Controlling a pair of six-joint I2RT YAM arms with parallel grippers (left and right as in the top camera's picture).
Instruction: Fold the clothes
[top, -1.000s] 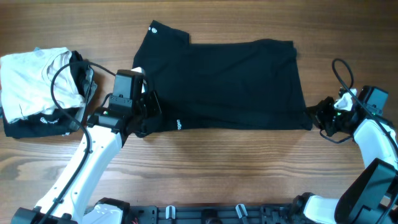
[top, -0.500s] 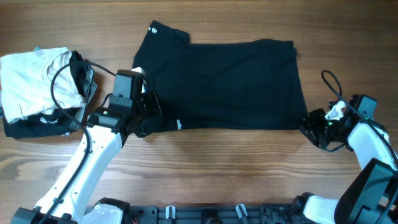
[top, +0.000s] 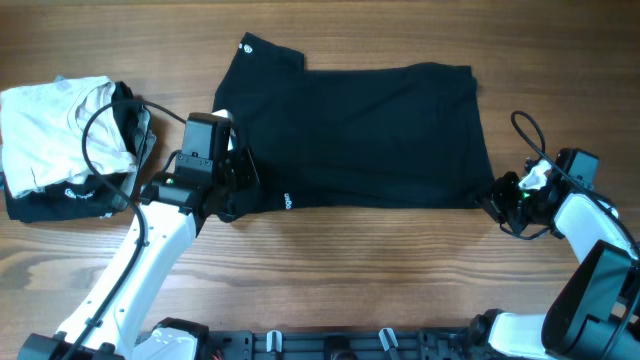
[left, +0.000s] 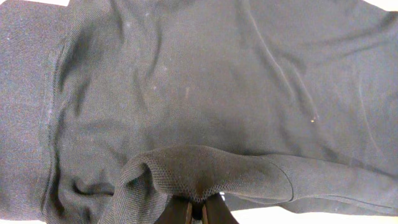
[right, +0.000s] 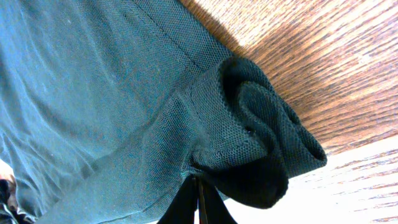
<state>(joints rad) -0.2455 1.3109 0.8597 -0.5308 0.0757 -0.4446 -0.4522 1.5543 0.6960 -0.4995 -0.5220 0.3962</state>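
Note:
The clothes, a black short-sleeved T-shirt (top: 360, 135), lie spread across the middle of the wooden table, with a small white mark near the lower left hem. My left gripper (top: 236, 196) is at the shirt's lower left corner. In the left wrist view it (left: 196, 208) is shut on a raised fold of the black fabric (left: 205, 171). My right gripper (top: 493, 196) is at the lower right corner. The right wrist view shows it (right: 198, 198) shut on a bunched, rolled lump of the shirt's edge (right: 261, 143).
A folded white garment (top: 50, 130) sits at the far left on top of a folded black garment with white lettering (top: 55, 203). A black cable (top: 100, 125) loops over them from the left arm. Bare wood shows in front of the shirt (top: 380, 270).
The right gripper has moved down and slightly left with the shirt's lower right corner and still pinches it. The left arm and the shirt's body have not moved.

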